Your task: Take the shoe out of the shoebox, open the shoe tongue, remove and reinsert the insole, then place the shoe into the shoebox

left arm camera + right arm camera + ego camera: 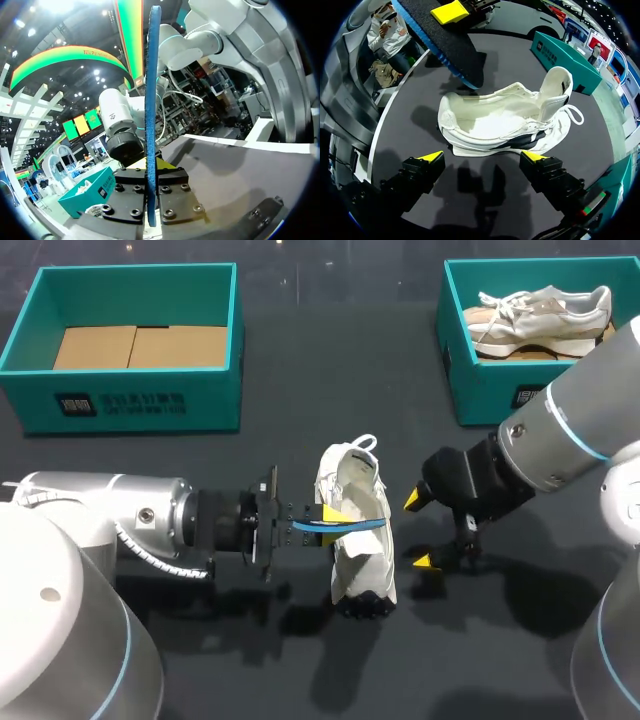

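While the left tool [322,519] is clenched on the blue insole [345,524], holding it on edge above the white shoe [360,560], the right tool [420,530] hangs released just beside that shoe, fingers spread wide. The shoe sits on the dark table [300,420] between both tools, well apart from the teal shoebox [130,400] behind.

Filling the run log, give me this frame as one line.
phase: insole out | left gripper: shut on insole, above shoe | right gripper: open, beside shoe | shoe: on table
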`<state>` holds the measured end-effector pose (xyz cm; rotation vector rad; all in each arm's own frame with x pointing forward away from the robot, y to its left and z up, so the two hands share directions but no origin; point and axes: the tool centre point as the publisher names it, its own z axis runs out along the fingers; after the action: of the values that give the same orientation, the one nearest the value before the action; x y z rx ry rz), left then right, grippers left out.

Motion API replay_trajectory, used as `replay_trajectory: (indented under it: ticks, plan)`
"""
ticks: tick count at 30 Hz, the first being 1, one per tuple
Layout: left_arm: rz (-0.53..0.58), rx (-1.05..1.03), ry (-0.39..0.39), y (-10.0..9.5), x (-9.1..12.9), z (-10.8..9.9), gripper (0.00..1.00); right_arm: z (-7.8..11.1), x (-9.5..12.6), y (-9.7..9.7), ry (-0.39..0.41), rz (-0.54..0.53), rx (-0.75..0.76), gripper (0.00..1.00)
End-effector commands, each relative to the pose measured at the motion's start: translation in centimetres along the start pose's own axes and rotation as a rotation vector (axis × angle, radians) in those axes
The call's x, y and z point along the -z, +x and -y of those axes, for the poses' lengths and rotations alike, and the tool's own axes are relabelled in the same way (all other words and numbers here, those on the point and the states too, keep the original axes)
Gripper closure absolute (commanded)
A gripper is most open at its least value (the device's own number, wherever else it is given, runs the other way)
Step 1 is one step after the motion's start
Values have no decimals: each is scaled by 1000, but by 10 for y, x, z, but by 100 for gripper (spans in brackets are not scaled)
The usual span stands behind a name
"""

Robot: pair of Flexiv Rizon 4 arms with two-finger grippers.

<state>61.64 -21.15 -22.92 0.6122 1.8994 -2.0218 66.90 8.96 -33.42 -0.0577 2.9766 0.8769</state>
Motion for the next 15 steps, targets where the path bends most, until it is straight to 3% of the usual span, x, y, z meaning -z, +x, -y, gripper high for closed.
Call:
replay_trajectory:
  ticks: [1,15]
  plan:
    - [-10,2,7,0,-11,-8,100,-2,-12,-1,25,21,19,0]
    - [-4,-20,4,1,-14,-15,100,-3,-16,-5,31,20,-17,0]
